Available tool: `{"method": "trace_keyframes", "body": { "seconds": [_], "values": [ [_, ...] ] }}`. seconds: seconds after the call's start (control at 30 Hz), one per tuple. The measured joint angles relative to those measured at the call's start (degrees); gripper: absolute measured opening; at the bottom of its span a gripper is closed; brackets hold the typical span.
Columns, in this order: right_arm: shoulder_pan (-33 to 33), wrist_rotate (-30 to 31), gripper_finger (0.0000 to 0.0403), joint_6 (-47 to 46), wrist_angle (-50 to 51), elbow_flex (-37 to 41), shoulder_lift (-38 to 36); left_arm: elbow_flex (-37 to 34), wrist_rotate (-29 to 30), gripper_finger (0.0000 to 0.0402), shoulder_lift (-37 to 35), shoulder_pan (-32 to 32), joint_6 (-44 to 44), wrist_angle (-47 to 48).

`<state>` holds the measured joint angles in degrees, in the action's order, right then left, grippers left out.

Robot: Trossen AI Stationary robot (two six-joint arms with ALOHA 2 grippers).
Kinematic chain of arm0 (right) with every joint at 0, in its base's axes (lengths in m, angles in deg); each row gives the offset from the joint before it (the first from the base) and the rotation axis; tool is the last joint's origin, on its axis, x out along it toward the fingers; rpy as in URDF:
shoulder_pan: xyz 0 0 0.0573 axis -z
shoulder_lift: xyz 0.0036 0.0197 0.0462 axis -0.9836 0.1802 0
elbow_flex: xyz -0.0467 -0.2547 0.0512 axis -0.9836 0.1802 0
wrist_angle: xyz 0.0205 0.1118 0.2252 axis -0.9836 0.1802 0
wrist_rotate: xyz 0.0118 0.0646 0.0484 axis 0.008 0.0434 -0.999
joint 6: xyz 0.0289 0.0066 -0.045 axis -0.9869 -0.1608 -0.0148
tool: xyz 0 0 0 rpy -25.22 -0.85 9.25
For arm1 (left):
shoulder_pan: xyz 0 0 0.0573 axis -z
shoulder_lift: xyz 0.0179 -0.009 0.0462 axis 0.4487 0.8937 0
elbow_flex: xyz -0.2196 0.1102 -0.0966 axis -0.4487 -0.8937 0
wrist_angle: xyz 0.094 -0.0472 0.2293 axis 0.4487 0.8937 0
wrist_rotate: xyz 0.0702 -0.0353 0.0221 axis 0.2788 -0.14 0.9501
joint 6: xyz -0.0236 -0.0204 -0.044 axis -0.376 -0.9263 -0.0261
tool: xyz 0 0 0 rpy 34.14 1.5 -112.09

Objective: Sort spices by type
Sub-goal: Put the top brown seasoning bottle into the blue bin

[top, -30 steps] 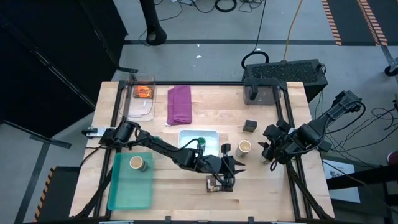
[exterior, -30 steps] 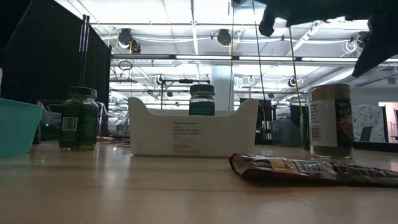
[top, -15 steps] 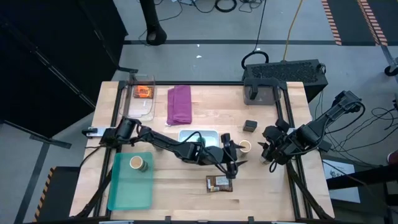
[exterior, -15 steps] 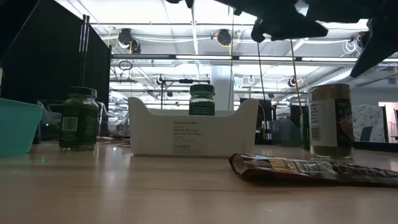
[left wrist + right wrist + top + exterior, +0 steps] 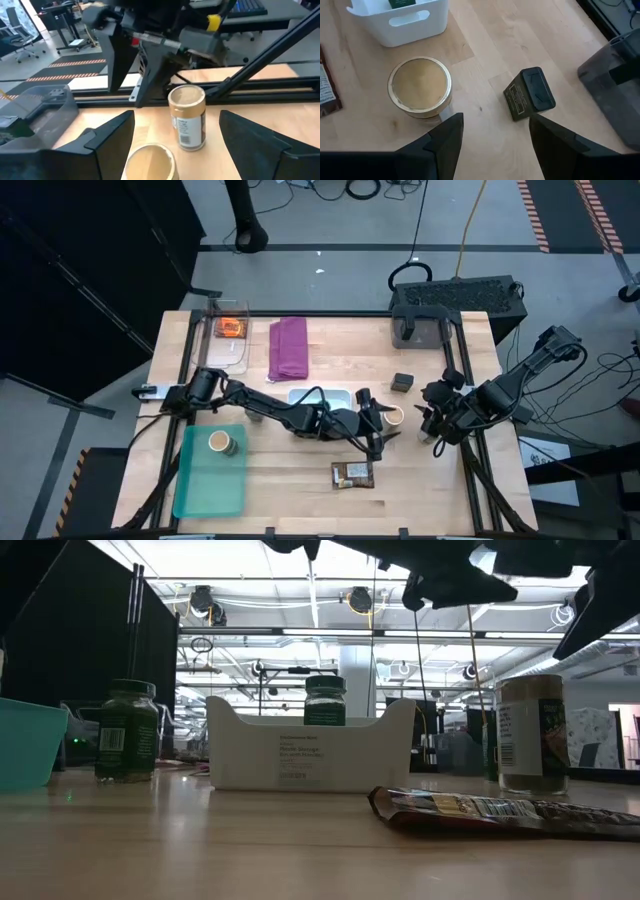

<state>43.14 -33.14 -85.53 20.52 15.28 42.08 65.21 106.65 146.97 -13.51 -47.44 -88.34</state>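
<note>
My left gripper (image 5: 377, 421) hangs open just short of a tan-lidded jar (image 5: 393, 416) that stands beside the white bin (image 5: 300, 394). In the left wrist view this jar's lid (image 5: 150, 162) shows low between the spread fingers, untouched. A second tan-lidded jar (image 5: 187, 117) stands farther off. A green-lidded jar (image 5: 325, 700) stands in the bin, and another (image 5: 126, 730) stands on the table left of it. The dark brown packet (image 5: 352, 473) lies flat near the front edge. My right gripper (image 5: 492, 150) hovers open at the table's right, above the nearer jar (image 5: 420, 87).
A teal tray (image 5: 205, 490) at the front left holds a tan-lidded jar (image 5: 220, 442). A clear container (image 5: 228, 352) at the far left holds the orange packet (image 5: 231, 328), beside a purple cloth (image 5: 289, 347). A small dark tin (image 5: 403, 382) stands behind the jar. A black case (image 5: 455, 300) sits far right.
My left gripper has swung from above the brown packet toward the far edge, up to the tan-lidded jar beside the bin, and its fingers have spread apart. The packet lies where it was.
</note>
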Motion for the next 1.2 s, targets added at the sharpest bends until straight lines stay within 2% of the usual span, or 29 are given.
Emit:
{"method": "trace_keyframes", "body": {
  "seconds": [0.2,0.43,0.5,0.63,0.73,0.97,1.2],
  "values": [
    [0.0,0.0,0.0209,0.1,0.4,0.0,-0.1,0.0,-0.1,0.0306,0.0,0.2,0.0,0.4],
    [0.3,1.3,0.0209,0.4,0.4,0.0,-1.9,0.0,0.9,0.0387,0.0,-0.9,-4.4,2.0],
    [0.6,3.0,0.0209,0.4,0.6,-0.1,-3.1,0.0,1.0,0.0396,0.0,-1.3,-4.5,1.8],
    [1.2,8.0,0.0209,1.0,0.5,-0.8,-6.0,0.0,1.0,0.0386,0.0,-1.9,-7.4,0.9],
    [1.2,10.5,0.0209,2.0,0.2,-1.0,-8.1,0.0,-3.2,0.0384,0.2,-3.5,-10.3,0.6],
    [1.2,10.8,0.0209,1.8,0.0,-1.0,-10.2,-0.1,-6.3,0.0384,3.2,-5.2,-10.5,-2.3],
    [1.1,11.1,0.0209,2.3,0.0,-1.0,-10.1,-0.1,-6.6,0.0384,6.1,-5.5,-9.9,-3.3]
  ]
}}
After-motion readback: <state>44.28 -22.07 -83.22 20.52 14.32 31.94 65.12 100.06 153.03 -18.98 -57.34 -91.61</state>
